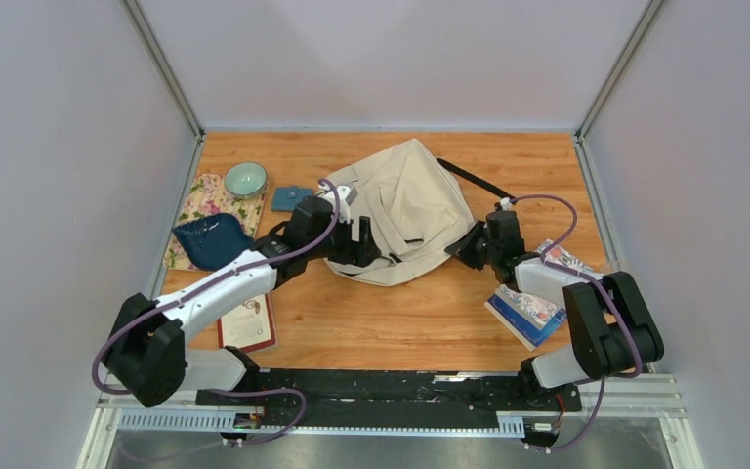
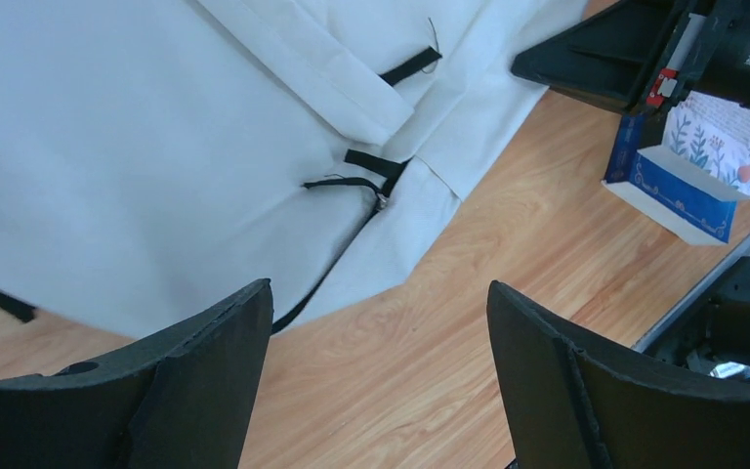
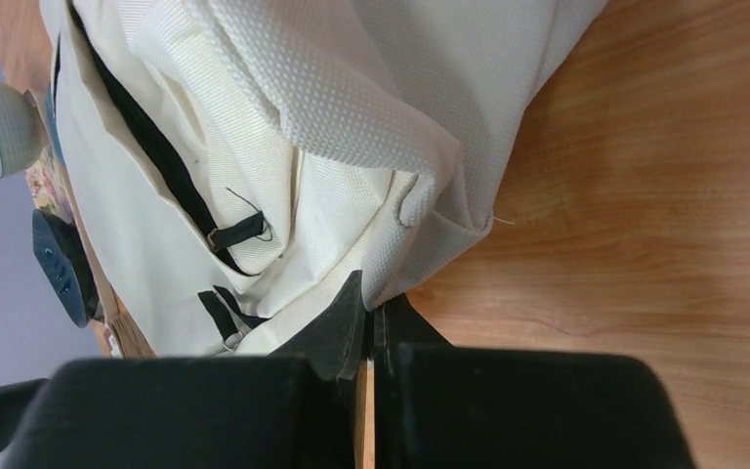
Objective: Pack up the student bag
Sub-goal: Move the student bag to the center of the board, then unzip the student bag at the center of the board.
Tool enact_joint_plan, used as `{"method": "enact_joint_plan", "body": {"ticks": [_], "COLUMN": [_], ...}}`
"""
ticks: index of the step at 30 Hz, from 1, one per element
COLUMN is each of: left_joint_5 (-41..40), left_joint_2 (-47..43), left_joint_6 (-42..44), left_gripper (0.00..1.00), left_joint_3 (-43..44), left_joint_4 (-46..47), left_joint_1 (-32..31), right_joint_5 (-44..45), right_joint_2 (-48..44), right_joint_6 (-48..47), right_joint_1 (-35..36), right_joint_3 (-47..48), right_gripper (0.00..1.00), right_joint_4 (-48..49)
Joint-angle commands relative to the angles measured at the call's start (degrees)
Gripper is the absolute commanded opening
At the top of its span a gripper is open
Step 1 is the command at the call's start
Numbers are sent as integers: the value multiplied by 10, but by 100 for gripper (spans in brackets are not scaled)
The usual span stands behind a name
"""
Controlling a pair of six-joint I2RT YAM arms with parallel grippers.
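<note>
Black fingers (image 2: pixel 205 371) of the left gripper (image 2: pixel 379 293) stand wide apart, nothing between them, above the near-left edge of the student bag (image 1: pixel 405 210). The bag lies slumped at mid-table, a zipper pull (image 2: pixel 381 200) showing just ahead of that gripper. At the bag's near-right edge the right gripper (image 3: pixel 371 308) is pressed together against the hem; whether it has caught fabric I cannot tell.

Opening the bag looks like the step in hand. Next, the left gripper must close on that pull while the right anchors the cloth. Both arms are bent at the elbow, the left gripper higher than the right. A bowl (image 1: pixel 245 179), blue pouch (image 1: pixel 291 198) and book (image 1: pixel 527 311) lie unpacked around the bag.
</note>
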Motion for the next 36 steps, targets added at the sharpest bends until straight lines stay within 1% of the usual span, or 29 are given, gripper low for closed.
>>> {"method": "enact_joint_plan", "body": {"ticks": [1, 5, 12, 14, 22, 25, 26, 30, 32, 33, 36], "left_joint_5": [-63, -66, -106, -107, -97, -89, -86, -64, -56, -53, -50], "left_joint_2": [44, 98, 143, 159, 217, 220, 221, 230, 234, 236, 236], "left_joint_6": [-50, -106, -152, -161, -198, -213, -218, -227, -232, -233, -232], "left_gripper": [88, 88, 87, 86, 79, 76, 71, 65, 59, 58, 57], "left_joint_3": [24, 16, 11, 11, 35, 20, 16, 22, 22, 22, 18], "left_joint_4": [3, 35, 65, 71, 84, 119, 125, 136, 142, 144, 142], "left_joint_1": [-50, -67, -69, -68, -68, -68, -69, -68, -69, -69, -69], "right_joint_5": [31, 81, 119, 141, 144, 145, 146, 152, 155, 156, 158], "right_joint_2": [-17, -44, -106, -117, -138, -143, -144, -142, -137, -136, -134], "right_joint_6": [56, 71, 72, 71, 67, 64, 63, 61, 59, 58, 57], "right_joint_1": [24, 45, 68, 72, 82, 85, 85, 93, 97, 98, 101], "right_joint_3": [-35, -71, -102, -106, -120, -119, -119, -117, -116, -114, -111], "right_gripper": [0, 0, 0, 0, 0, 0, 0, 0, 0, 0, 0], "right_joint_4": [62, 87, 101, 101, 112, 113, 112, 112, 113, 113, 113]}}
